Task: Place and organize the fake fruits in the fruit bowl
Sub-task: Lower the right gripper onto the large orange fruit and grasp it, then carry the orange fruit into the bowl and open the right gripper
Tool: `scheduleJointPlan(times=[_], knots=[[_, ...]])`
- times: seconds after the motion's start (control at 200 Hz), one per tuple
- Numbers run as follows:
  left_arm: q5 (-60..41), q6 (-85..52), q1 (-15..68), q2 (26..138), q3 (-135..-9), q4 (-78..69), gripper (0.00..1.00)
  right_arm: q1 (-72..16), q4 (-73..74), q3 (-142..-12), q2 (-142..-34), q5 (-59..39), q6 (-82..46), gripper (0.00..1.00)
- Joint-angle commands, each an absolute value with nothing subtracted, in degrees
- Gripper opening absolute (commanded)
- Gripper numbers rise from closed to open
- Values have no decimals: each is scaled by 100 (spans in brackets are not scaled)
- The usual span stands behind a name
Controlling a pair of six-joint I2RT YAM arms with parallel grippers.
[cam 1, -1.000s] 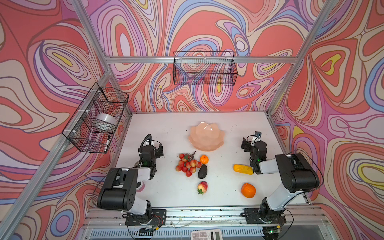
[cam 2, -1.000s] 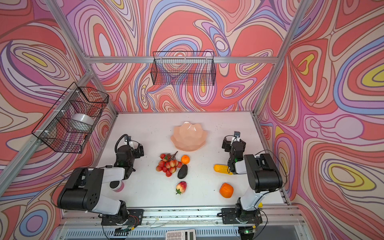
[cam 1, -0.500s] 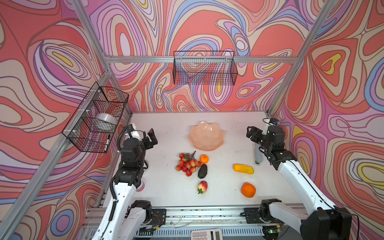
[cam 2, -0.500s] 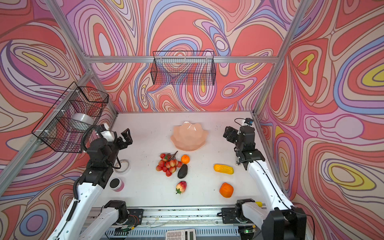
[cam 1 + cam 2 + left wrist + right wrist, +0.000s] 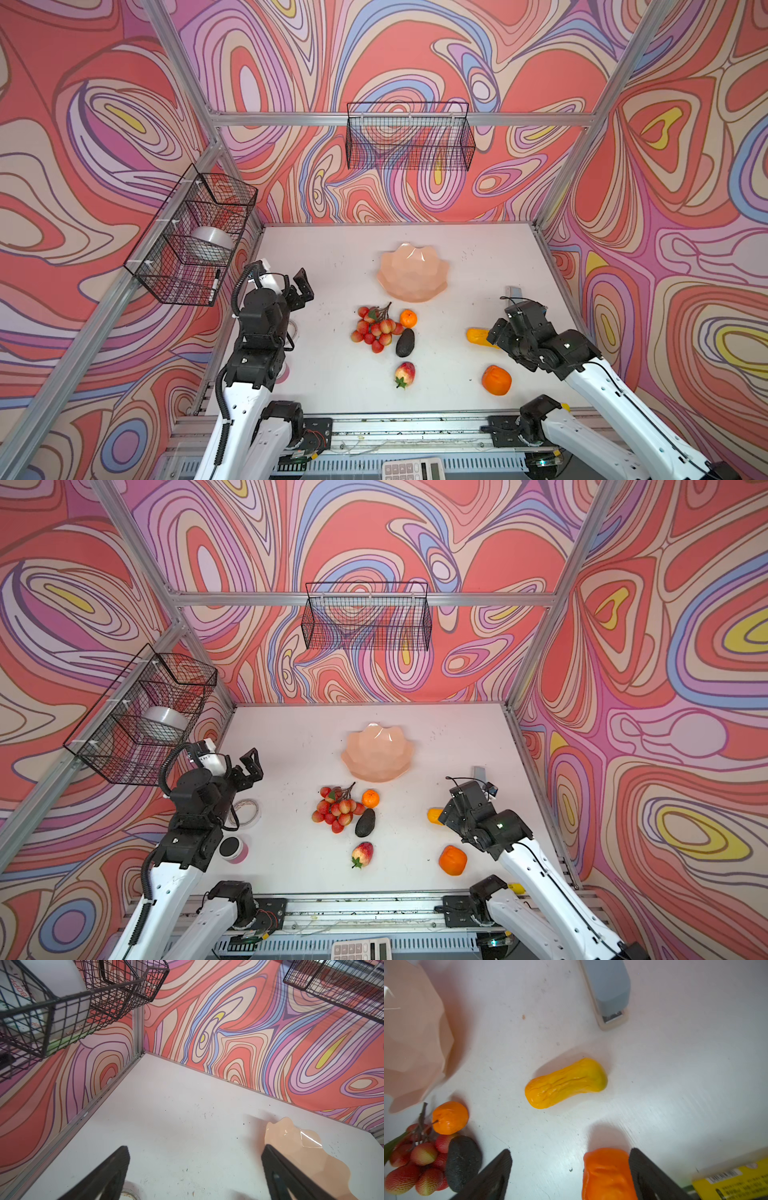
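Six fake fruits are lying on the white table [image 5: 332, 257], all of them outside the fruit bowl [image 5: 413, 272], which is sitting just below the centre of both top views. Directly below the bowl, the bunch of red-pink balls [image 5: 376, 330] is resting. The small orange [image 5: 408, 318] is sitting just beside its upper right edge, and the dark avocado [image 5: 405, 343] is lying under that orange, against the bunch. The red-yellow peach [image 5: 405, 374] is lying alone lower down, and the large orange [image 5: 496, 380] is sitting at the lower right, well apart from the rest. The long yellow-orange fruit [image 5: 476, 334] is lying right of centre, with its right end hidden in both top views by the right arm.

The right gripper [image 5: 570, 1152] is hovering over that fruit with its jaws spread wide, gripping nothing. In the right wrist view the long fruit is showing at mid-frame beyond the fingertips, the large orange is showing at the bottom edge beside one finger [image 5: 650, 1176], and a grey stapler [image 5: 610, 991] is lying at the top.

The left gripper [image 5: 303, 286] is hanging above the table at the left of both top views, with its jaws fully apart and holding nothing. In the left wrist view the bowl is showing at the lower right.
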State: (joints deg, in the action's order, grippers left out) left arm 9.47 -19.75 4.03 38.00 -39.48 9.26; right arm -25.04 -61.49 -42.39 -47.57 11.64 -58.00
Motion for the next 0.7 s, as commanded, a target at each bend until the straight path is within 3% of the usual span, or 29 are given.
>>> scheduleJointPlan(times=[0.0,0.481,0.691], knots=[[1034,-2002,404,3698,-4075,1044,100,-2824,-6883,-4190,-4850,1526,-6557,93],[1078,-1999,404,3653,-4044,1022,100,-3297,-6362,-3315,-5054,509,-7065,95],[1068,-2003,404,3644,-4034,1002,100,-3457,-5653,-3100,-5276,379,-7216,84]])
